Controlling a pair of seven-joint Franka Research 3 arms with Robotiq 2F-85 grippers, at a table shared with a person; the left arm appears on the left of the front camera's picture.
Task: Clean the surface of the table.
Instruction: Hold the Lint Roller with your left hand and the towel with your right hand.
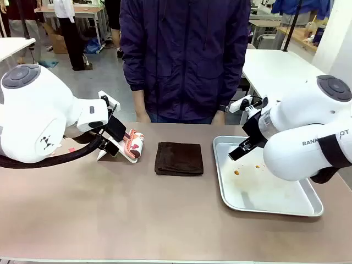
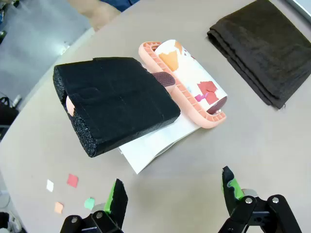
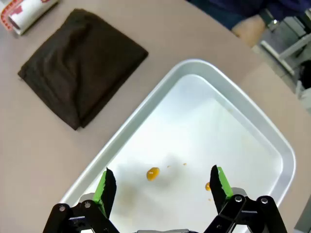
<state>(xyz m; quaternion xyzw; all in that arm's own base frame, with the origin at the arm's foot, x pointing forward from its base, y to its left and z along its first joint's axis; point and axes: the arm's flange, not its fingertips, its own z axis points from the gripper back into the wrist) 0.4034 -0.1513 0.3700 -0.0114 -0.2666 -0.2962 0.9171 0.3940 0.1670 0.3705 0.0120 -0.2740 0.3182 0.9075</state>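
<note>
The brownish-tan table (image 1: 137, 214) carries a folded dark brown cloth (image 1: 179, 158) at its middle. Left of the cloth lies a lint roller (image 1: 133, 144) with a pink frame, a black foam grip (image 2: 116, 104) and a white sheet beneath it. Small coloured paper scraps (image 2: 72, 180) lie on the table top beside the roller. My left gripper (image 2: 174, 189) hovers open just above and short of the roller, empty. Over the silver tray's left part my right gripper (image 3: 163, 187) hangs open, also empty.
A silver metal tray (image 1: 308, 206) sits at the right with a few orange drops (image 3: 152, 173) in it. A person in a dark jacket stands at the far edge, a hand (image 1: 142, 116) resting near the table rim. The front of the table is bare.
</note>
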